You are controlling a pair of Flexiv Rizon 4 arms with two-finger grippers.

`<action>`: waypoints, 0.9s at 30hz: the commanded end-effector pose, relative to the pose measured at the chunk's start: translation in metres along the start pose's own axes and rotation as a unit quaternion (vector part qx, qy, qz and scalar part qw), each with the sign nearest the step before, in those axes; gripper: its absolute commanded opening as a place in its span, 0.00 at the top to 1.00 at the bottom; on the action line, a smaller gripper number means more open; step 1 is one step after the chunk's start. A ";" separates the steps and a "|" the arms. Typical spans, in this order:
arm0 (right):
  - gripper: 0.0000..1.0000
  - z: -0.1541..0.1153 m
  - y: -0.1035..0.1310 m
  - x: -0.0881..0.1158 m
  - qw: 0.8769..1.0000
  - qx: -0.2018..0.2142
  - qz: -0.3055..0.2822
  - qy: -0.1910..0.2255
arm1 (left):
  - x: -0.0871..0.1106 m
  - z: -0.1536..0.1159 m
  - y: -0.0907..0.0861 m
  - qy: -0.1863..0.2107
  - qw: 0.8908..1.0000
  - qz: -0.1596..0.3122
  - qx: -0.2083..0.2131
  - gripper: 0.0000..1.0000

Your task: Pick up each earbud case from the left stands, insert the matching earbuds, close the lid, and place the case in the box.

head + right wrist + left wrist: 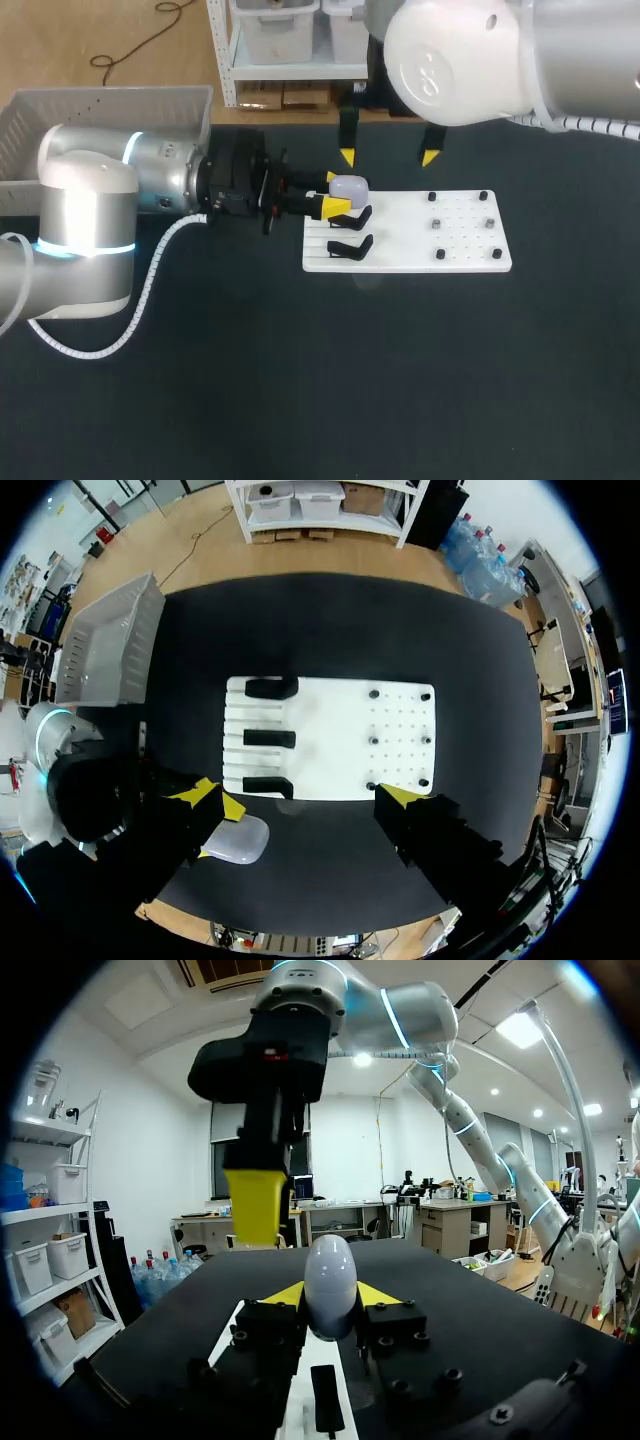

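Cannot read any writing: only a faint embossed mark on the round cap of the right arm (455, 60). Looks down on a matte black table (400, 380) carrying a white board (470, 255), with black stands (350, 245) at its left end and small dark pegs (438, 255) on its right half. Sees the left gripper (338, 193) closed from both sides on the pale, egg-shaped earbud case (350, 186), lid shut, held over the board's left end just above the stands (clear of them, going by the right wrist view). Finds the right gripper (388, 158) spread wide and holding nothing, hanging high over the table by the board. Places the box (110, 100), a pale plastic basket, at the table's far left corner, well apart from the board.
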State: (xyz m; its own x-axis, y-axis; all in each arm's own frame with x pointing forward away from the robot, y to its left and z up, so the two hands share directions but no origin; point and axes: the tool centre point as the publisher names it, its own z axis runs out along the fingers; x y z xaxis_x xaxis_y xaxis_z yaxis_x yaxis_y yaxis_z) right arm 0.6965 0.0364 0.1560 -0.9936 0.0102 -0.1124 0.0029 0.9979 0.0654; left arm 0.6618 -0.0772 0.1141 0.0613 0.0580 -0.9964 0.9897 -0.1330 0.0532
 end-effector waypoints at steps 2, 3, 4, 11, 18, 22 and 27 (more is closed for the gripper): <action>0.00 -0.047 -0.018 0.029 0.994 -0.049 -0.008 -0.095 | 0.000 0.000 -0.001 0.000 1.000 0.001 -0.002 1.00; 0.00 -0.057 -0.020 0.033 0.992 -0.058 -0.014 -0.109 | 0.000 0.000 -0.001 0.000 1.000 0.001 -0.002 1.00; 0.00 -0.066 -0.022 0.037 0.990 -0.064 -0.018 -0.123 | 0.000 0.000 -0.001 0.000 1.000 0.001 -0.002 1.00; 0.00 -0.107 -0.031 0.061 0.975 -0.104 -0.050 -0.191 | -0.025 -0.020 -0.009 -0.004 0.998 -0.035 -0.043 1.00; 0.00 -0.109 -0.030 0.062 0.973 -0.109 -0.054 -0.195 | -0.053 -0.058 -0.010 -0.004 0.993 -0.044 -0.112 1.00; 0.00 -0.109 -0.030 0.062 0.973 -0.109 -0.054 -0.195 | -0.059 -0.096 0.001 0.022 0.983 -0.040 -0.175 1.00; 0.00 -0.109 -0.030 0.062 0.973 -0.109 -0.054 -0.195 | -0.063 -0.158 0.029 0.040 0.962 -0.034 -0.268 1.00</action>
State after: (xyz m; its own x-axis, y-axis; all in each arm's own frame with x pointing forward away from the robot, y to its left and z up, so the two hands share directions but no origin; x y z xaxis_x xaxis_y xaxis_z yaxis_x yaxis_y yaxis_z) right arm 0.6257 0.0005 0.2569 -0.9140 -0.0616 -0.4009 -0.1679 0.9573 0.2355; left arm 0.7108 0.0354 0.1758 -0.0176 0.1152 -0.9932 0.9824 0.1866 0.0042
